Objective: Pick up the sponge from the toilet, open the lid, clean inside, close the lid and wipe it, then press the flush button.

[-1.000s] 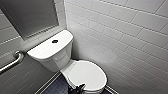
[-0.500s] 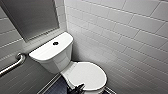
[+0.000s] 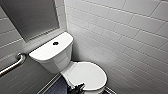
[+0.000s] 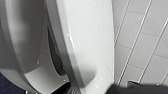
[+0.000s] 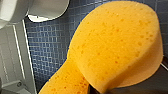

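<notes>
Right pincer (image 5: 93, 89) is closed on the sponge (image 5: 112, 47). The orange foam sits right against the wrist camera, one rounded end sticking out past the pincer, waist down at the grip. It hangs over the blue mosaic floor (image 5: 47, 52), touching nothing below, so I judge it clamped, not resting. Toilet bowl edge is off to one side of this pincer, apart from the foam. Probably parked clear so the other arm can work.

Left pincer (image 3: 76, 88), judged left from its wrist view, is a dark shape at the front edge of the lid (image 3: 86, 75), touching or just beside the rim; can't tell which. Open or closed: open. Up close, the lid's white underside edge runs right past this pincer, with a dark gap between it and the bowl of the toilet (image 4: 20, 50). Reads as lined up at the rim for lifting; the opening step looks not yet done, since the lid lies flat over the bowl in the head view.

Flush button (image 3: 55, 43) is well beyond the left pincer, in the middle of the tank top, untouched. Grab bar (image 3: 15, 63) is on the wall further off.

No brand, label or readable writing anywhere.
</notes>
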Motion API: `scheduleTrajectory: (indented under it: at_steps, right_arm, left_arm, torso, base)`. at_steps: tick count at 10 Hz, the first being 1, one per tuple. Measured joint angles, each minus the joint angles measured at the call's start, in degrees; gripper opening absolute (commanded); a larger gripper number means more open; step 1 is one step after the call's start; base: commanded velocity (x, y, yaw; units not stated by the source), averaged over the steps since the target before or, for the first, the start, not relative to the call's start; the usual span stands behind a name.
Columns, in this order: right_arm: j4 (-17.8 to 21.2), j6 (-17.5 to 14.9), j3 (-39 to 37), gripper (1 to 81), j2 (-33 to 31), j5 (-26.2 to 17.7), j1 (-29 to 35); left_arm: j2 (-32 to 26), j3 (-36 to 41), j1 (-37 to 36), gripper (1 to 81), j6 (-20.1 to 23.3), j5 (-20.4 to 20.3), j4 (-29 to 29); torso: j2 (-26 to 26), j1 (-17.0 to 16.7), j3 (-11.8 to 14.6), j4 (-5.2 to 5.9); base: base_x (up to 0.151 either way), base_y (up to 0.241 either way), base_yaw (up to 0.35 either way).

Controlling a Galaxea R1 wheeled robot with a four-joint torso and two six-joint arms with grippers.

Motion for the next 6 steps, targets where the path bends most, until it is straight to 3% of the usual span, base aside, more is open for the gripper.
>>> scheduleTrajectory:
  at_steps: [3, 6]
  right_arm:
    - [0.00, 0.00, 0.00, 1.0, 0.00, -0.04, 0.00]
    - [0.00, 0.00, 0.00, 1.0, 0.01, -0.01, 0.00]
  left_arm:
    - [1.00, -1.94, -1.68, 81.1, -0.10, 1.79, -1.16]
    - [0.46, -2.71, -3.66, 81.1, -0.33, -2.34, -2.38]
  torso:
    - [0.00, 0.00, 0.00, 0.00]
    - [0.00, 0.00, 0.00, 0.00]
  base:
    - [0.000, 0.000, 0.000]
    - [0.000, 0.000, 0.000]
